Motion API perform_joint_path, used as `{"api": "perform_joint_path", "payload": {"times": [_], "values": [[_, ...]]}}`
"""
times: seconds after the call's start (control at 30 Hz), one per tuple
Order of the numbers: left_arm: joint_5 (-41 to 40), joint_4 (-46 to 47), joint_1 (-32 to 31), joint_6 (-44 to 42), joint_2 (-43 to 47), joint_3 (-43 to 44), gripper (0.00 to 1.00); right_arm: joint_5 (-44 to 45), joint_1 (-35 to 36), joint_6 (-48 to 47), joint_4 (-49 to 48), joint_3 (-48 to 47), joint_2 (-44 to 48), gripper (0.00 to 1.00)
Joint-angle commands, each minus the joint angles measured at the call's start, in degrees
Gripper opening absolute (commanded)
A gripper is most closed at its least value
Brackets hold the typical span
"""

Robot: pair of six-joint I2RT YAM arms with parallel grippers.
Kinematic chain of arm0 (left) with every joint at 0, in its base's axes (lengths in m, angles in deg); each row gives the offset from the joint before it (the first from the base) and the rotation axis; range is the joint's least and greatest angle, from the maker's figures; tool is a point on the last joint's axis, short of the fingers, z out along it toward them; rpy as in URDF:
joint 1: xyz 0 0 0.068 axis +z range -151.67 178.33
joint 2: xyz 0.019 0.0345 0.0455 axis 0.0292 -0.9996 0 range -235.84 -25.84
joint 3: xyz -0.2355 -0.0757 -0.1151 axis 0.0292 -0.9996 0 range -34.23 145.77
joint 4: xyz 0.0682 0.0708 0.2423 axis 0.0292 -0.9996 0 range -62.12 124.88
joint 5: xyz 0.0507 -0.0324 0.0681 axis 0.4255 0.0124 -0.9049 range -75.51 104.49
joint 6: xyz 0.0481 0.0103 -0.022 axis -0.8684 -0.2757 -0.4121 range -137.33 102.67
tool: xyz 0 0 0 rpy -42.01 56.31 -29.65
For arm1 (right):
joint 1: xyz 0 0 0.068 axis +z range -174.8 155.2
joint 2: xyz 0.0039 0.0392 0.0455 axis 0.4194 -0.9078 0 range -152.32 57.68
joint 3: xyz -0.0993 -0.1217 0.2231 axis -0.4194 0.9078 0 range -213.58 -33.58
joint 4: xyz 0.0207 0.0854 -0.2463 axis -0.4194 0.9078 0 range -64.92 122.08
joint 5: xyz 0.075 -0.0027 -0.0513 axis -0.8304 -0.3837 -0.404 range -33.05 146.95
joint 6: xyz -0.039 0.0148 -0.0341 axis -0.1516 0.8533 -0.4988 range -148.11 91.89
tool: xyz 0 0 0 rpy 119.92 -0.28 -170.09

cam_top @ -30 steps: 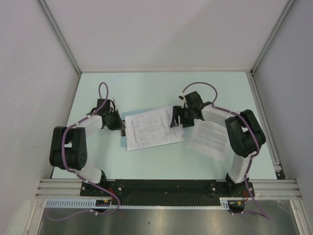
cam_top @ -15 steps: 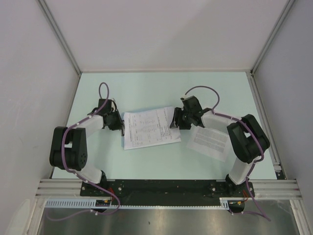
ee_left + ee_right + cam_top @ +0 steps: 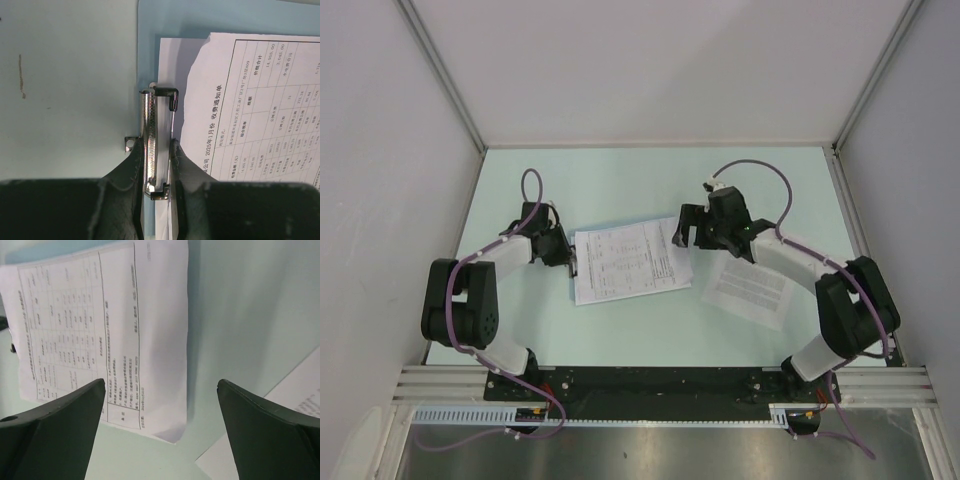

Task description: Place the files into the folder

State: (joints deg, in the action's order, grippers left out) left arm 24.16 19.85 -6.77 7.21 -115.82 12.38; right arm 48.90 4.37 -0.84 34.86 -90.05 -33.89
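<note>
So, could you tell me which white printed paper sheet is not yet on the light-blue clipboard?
The angled white text-only sheet lying directly on the pale table at the right; the table-printed sheet rests on the flat light-blue clipboard.

A robotics lab test cell: plain white panel walls (image 3: 650,70) framed in aluminium profile (image 3: 440,70) box in a pale green table (image 3: 620,180). At 6 o'clock a black base plate (image 3: 660,380) carries the left arm (image 3: 460,300) and right arm (image 3: 845,300), both trailing purple cables (image 3: 530,185). A slotted cable duct (image 3: 460,413) runs at 7 o'clock, and printed files (image 3: 625,262) lie at centre.
</note>
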Motion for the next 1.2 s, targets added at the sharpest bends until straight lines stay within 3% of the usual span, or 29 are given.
{"api": "perform_joint_path", "payload": {"times": [0.0, 0.1, 0.2, 0.23, 0.3, 0.5, 0.87, 1.17], "values": [[1.1, -1.8, -0.7, 1.3, -0.7, -1.6, 0.0, 8.1, 3.1, -5.4, -1.0, -4.0, 6.7, 1.0], [1.0, -1.9, -0.7, 1.2, -0.6, -1.5, 0.0, 6.1, 8.5, -1.4, -9.2, -4.0, 4.9, 0.98], [0.8, -2.1, -0.7, 1.2, -0.6, -1.5, 0.0, -2.1, 13.8, 6.8, -24.6, -4.1, -1.6, 0.85], [0.8, -2.1, -0.8, 1.2, -0.7, -1.7, 0.0, -3.9, 14.8, 9.2, -30.8, -4.5, -3.8, 0.73], [0.8, -1.9, -0.7, 1.4, -0.7, -1.8, 0.0, -6.1, 17.1, 10.8, -35.3, -7.4, -9.7, 0.57], [1.4, -1.4, -0.7, 1.8, -1.2, -2.0, 0.0, -9.7, 19.6, 12.6, -41.7, -12.3, -21.7, 0.32], [2.5, -0.5, -0.7, 2.0, -0.7, -2.3, 0.0, -10.8, 21.5, 15.7, -45.6, -15.3, -32.0, 0.24], [8.8, 3.7, -0.2, 2.5, -0.6, -4.8, 0.0, -8.2, 20.9, 19.7, -44.9, -15.3, -37.7, 0.19]]}}
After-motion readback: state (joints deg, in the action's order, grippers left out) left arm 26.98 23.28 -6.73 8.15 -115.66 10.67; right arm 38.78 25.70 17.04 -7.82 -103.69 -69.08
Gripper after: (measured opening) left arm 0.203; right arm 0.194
